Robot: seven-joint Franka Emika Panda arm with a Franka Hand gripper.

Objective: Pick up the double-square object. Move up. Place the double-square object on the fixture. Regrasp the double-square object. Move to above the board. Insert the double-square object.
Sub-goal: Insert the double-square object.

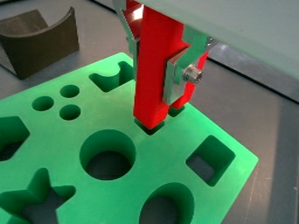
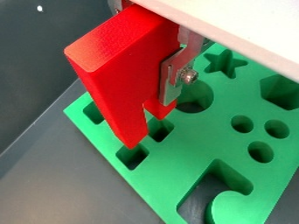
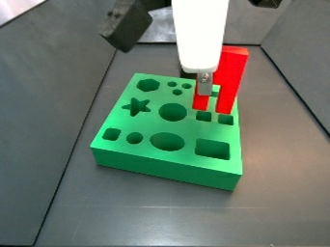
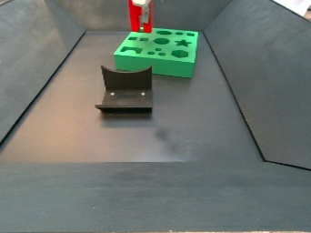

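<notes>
White housing up top on the gripper [image 1: 160, 83], smooth and boxy, a pale column in a side view [image 3: 203, 68]; below it flat silver plate fingers [image 1: 187, 72], one carrying a round silver screw head, dark pads along their inner faces

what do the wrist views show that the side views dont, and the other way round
Clearer in the wrist views: the silver finger with its screw against the red block, whose lower legs reach down into cutouts in the board. Only a side view: the whole fixture standing on the floor apart from the board, with bare floor in front of it. Both: the gripper holding the block upright over the board's edge.
</notes>
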